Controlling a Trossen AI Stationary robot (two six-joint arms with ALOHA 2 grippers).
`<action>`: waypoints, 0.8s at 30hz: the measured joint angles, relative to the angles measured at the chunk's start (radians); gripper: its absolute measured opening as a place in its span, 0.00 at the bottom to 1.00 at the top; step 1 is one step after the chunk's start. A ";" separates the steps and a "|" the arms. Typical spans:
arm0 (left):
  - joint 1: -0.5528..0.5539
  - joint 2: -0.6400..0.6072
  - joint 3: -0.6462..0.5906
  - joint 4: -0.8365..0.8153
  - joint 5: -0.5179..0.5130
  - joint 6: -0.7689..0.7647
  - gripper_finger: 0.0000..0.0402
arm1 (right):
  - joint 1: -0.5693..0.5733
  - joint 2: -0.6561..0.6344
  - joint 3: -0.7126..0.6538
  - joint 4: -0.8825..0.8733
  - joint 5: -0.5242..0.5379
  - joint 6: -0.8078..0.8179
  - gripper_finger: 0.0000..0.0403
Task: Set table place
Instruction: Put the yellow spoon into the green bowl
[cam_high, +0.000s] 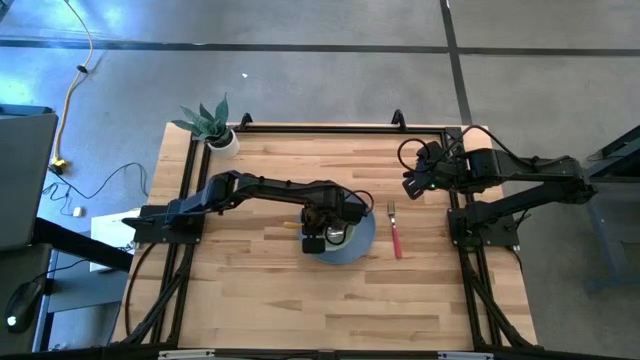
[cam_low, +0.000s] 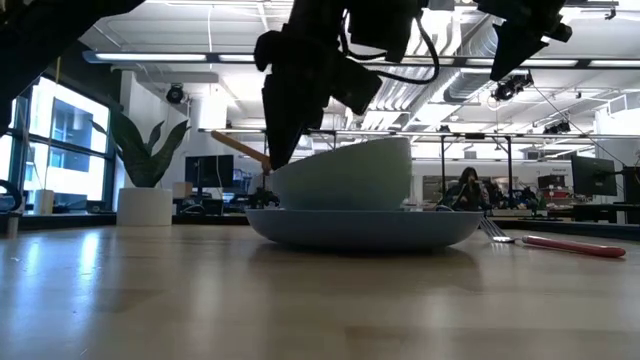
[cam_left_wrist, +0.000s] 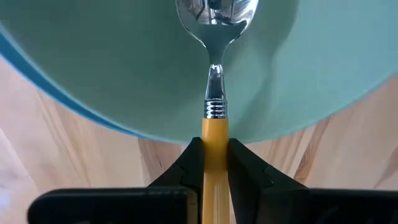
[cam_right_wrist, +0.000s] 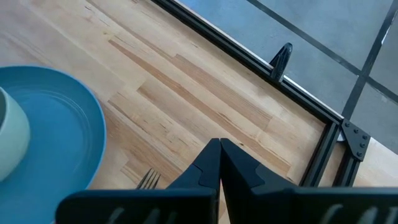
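Wood: light butcher-block table (cam_high: 250, 300), black-framed, filling the middle of the high view.
Setting: blue plate (cam_high: 362, 238) near table centre, pale bowl (cam_low: 345, 172) standing on it.
Fork: pink-handled fork (cam_high: 395, 236) flat on the wood just beside the plate, on the right arm's side, apart from the rim; likely its final spot.
Spoon: yellow-handled spoon (cam_left_wrist: 214, 93), metal head over the pale bowl's inside, handle reaching back across the rim.
Left gripper: left gripper (cam_left_wrist: 214, 158) clamped on the yellow handle, fingers pinching from both sides; grip near the front of the handle, just behind the metal neck.
Left arm pose: stretched from its base across the table, wrist bent down over the plate's near side, close against the bowl.
Right gripper: right gripper (cam_right_wrist: 219, 163) fingers pressed together, nothing between them.
Right arm pose: folded back by its base at the table's far right corner, waiting.
Plant: potted plant (cam_high: 212, 128) at the far left corner, well apart from the setting.
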 joint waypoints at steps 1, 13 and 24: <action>0.000 0.001 0.000 0.000 0.000 0.000 0.07 | 0.000 0.000 0.000 0.000 0.000 0.000 0.00; 0.000 -0.001 0.002 0.002 -0.001 -0.003 0.11 | 0.000 0.000 0.000 0.000 0.000 0.002 0.00; 0.000 -0.002 0.064 0.004 -0.004 0.000 0.24 | 0.000 0.000 0.000 0.000 0.000 0.003 0.00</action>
